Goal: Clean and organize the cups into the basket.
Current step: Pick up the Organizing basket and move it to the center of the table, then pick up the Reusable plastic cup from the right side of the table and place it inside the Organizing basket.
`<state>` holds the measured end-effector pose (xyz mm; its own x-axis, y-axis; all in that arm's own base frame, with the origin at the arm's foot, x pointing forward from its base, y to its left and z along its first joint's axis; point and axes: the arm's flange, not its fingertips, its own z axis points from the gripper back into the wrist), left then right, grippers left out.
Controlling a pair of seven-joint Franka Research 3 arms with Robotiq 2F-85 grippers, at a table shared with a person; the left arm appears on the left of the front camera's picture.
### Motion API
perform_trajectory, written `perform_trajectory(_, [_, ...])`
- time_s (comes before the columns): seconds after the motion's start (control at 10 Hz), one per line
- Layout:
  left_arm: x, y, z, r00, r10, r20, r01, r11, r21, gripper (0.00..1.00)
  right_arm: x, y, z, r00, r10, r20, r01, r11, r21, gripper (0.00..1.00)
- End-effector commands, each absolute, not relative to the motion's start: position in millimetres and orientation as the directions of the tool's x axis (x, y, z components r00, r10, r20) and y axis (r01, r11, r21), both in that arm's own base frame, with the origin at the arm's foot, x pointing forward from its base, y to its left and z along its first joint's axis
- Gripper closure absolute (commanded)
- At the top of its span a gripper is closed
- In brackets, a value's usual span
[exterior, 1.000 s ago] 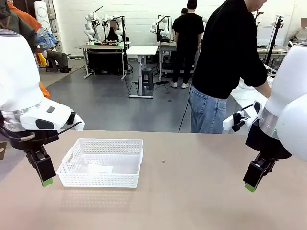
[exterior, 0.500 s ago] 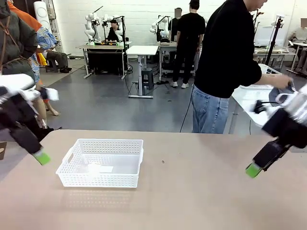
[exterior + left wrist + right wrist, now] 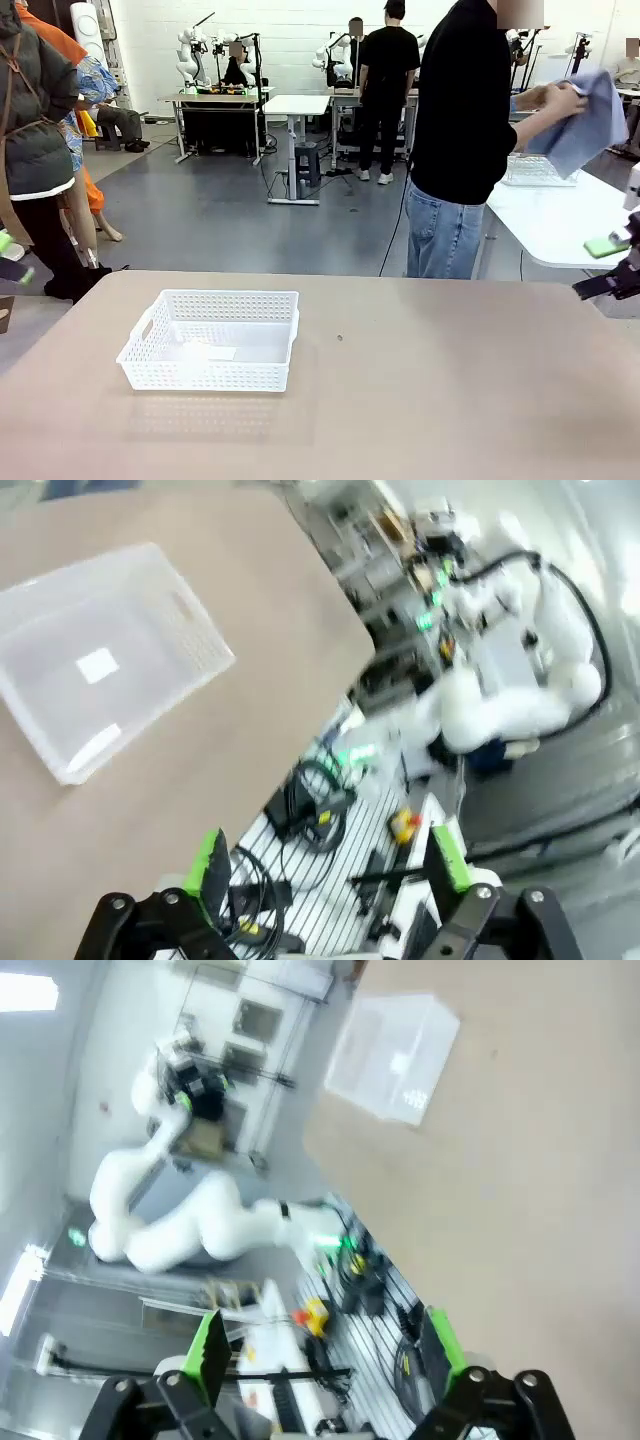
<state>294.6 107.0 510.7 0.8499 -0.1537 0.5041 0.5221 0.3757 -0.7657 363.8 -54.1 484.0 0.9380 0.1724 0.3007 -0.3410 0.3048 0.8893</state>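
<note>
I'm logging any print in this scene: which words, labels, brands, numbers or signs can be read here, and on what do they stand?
No text can be read.
White patch, perhaps a sticker, inside the basket: any print on it is too small and blurred to read, in the front view and the left wrist view alike.

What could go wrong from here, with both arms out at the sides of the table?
1. The person is turned away, holding a cloth. If they reach in while the right gripper comes in, the two could collide.
2. The basket sits loose on the table, so the open left gripper might push it.
</note>
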Motion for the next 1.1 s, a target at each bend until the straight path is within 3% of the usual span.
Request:
perform_trajectory(0.0, [293.4,147.0,510.7,0.874,0.076,0.48,0.389,0.482,-0.785,0.0,373.8,-88.5,482.7,0.958,-0.015,0.288,-0.269,0.308,0.913,0.0])
perform_trajectory(0.3, [269.6,209.7,507.3,0.845,0.269,0.462,0.246,0.571,-0.783,0.0,363.0,-153.5,481.7,0.936,-0.186,0.297,-0.212,0.376,0.902,0.0])
perform_trajectory(0.6, [242.8,253.3,506.1,0.806,0.387,0.448,0.171,0.571,-0.803,0.0,330.3,-220.7,487.6,0.886,-0.341,0.313,-0.198,0.332,0.922,0.0])
perform_trajectory(0.9, [233.9,260.0,505.0,0.803,0.41,0.433,0.148,0.567,-0.81,0.0,308.7,-251.6,484.1,0.864,-0.419,0.279,-0.143,0.327,0.934,0.0])
perform_trajectory(1.0, [238.7,243.0,509.7,0.804,0.351,0.481,0.206,0.594,-0.778,0.0,313.5,-234.8,486.9,0.877,-0.381,0.293,-0.144,0.374,0.916,0.0])
